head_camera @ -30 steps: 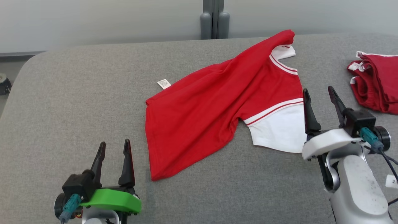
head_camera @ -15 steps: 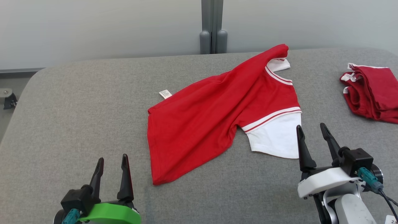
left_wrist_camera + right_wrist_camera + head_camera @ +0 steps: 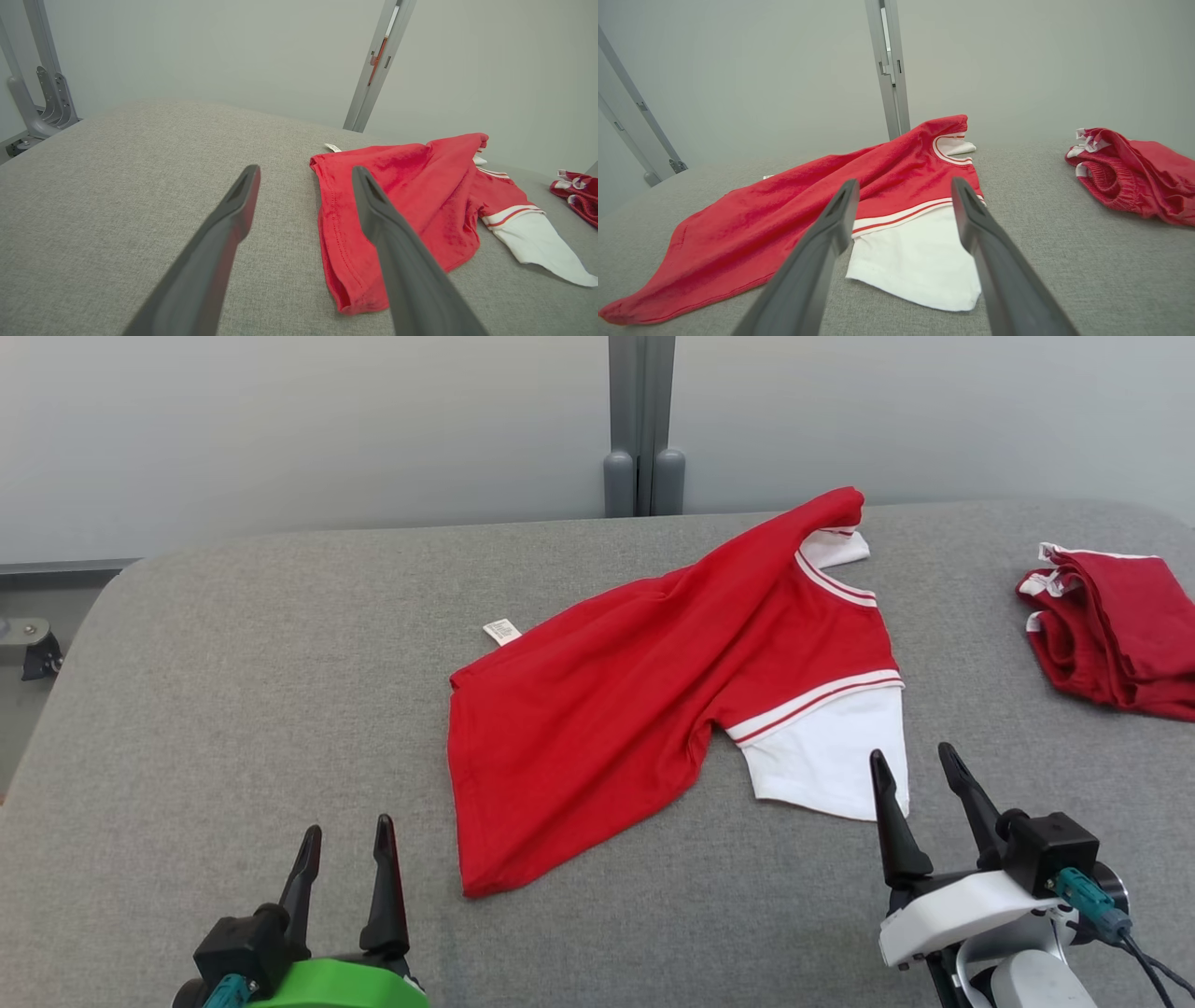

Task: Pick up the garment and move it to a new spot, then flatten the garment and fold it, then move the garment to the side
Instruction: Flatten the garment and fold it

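One red garment (image 3: 653,691) lies mid-way across the bench (image 3: 233,663), long axis running near-left to far-right. My right gripper (image 3: 910,753), wide open and empty, sits just beside its white sleeve (image 3: 831,765), nearer than my left gripper (image 3: 347,825), also open and empty. One other red bundle (image 3: 1111,635) lies at far right.

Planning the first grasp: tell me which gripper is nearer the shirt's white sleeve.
Right. The right gripper sits at the white sleeve's edge; the left gripper is off past the red hem, across the whole shirt.
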Available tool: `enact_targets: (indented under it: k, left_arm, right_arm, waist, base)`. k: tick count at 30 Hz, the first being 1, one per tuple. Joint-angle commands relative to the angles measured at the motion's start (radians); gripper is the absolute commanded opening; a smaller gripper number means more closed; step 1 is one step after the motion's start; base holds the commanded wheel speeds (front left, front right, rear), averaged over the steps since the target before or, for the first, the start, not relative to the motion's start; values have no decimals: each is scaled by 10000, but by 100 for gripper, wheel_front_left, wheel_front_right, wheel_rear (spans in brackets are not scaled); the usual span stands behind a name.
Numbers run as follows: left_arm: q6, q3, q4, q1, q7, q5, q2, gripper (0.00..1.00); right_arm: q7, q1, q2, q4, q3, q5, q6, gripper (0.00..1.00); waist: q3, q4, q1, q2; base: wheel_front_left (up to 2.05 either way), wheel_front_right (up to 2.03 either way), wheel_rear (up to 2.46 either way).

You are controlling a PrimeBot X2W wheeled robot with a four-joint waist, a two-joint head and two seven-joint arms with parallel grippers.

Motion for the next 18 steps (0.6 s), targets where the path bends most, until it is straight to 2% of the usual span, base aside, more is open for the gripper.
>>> enact_targets:
  k: [1,18]
  left_arm:
    - [-12,-9,28,121,-4,41,23,100]
    - [-52,-207,295,144,-3,160,23,100]
  right_arm:
    - [-26,123,-13,36,7,34,-16,100]
    - [-26,191,-12,221,-114,21,-16,100]
  waist:
    - [-20,6,0,-1]
    - [4,37,0,-1]
  base:
    - [0,0,0]
    - [0,0,0]
